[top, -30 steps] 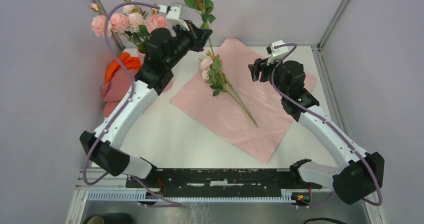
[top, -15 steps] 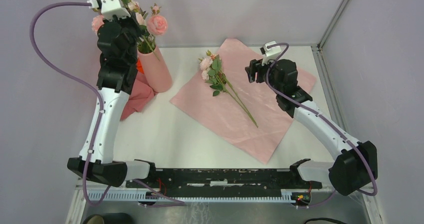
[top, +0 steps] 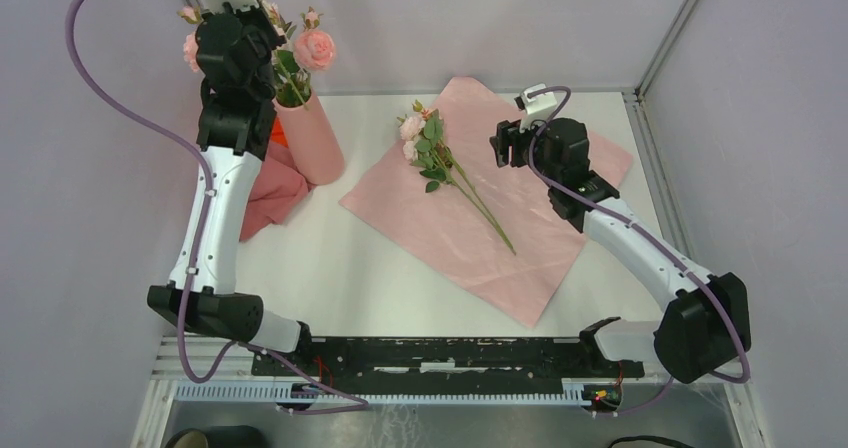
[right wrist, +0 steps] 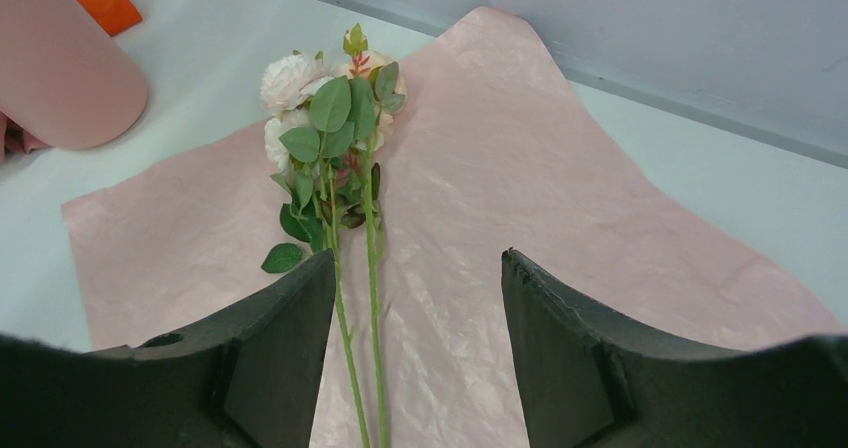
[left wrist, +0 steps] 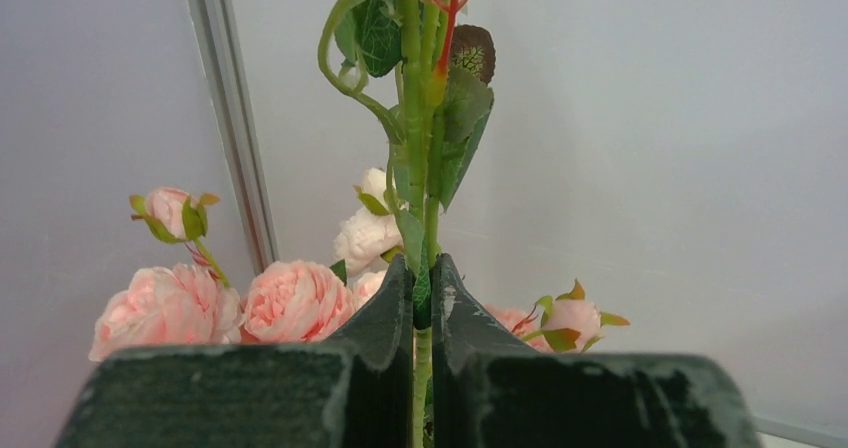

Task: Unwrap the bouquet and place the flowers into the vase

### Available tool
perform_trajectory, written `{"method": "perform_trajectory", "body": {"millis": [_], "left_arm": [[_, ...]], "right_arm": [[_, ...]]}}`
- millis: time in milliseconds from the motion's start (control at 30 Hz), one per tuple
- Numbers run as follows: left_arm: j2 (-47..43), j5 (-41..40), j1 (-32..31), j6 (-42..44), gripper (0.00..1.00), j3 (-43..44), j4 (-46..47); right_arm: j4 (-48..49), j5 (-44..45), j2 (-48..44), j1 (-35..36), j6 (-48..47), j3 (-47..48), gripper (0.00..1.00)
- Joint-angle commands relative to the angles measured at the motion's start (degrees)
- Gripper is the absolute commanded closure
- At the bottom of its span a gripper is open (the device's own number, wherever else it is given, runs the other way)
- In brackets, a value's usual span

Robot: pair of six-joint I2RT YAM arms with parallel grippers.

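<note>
- Left wrist view: left gripper (left wrist: 422, 268) clamped on one rose stem (left wrist: 420, 168), raised over the vase (top: 312, 140) at far left.
- Right gripper (right wrist: 418, 268) open, empty, above remaining flowers (right wrist: 335, 158) lying on pink sheet (right wrist: 560, 218).
- Judged step: loading; next, lower stem into vase.

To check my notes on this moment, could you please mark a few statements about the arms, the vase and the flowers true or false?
The left gripper is shut on a green stem. True.
The right gripper grips the flowers on the pink sheet. False: it is open and holds nothing.
The vase lies on its side. False: it stands upright with roses in it.
Flowers lie on the pink sheet. True.
</note>
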Motion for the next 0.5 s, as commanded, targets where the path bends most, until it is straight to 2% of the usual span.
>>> {"method": "perform_trajectory", "body": {"millis": [0, 267, 467], "left_arm": [[-0.74, -0.06, 0.42, 2.96, 0.98, 4.74, 2.14], [-0.95, -0.55, 0.66, 3.45, 0.98, 4.66, 2.38], [-0.91, -0.87, 0.76, 2.17, 0.98, 0.51, 3.69]], "right_arm": [[0.94, 1.89, 0.59, 0.14, -1.19, 1.24, 0.32], [1.12, 1.45, 1.73, 0.12, -1.05, 1.39, 0.32], [0.86, 1.24, 2.07, 0.07, -1.00, 1.33, 0.32]]}}
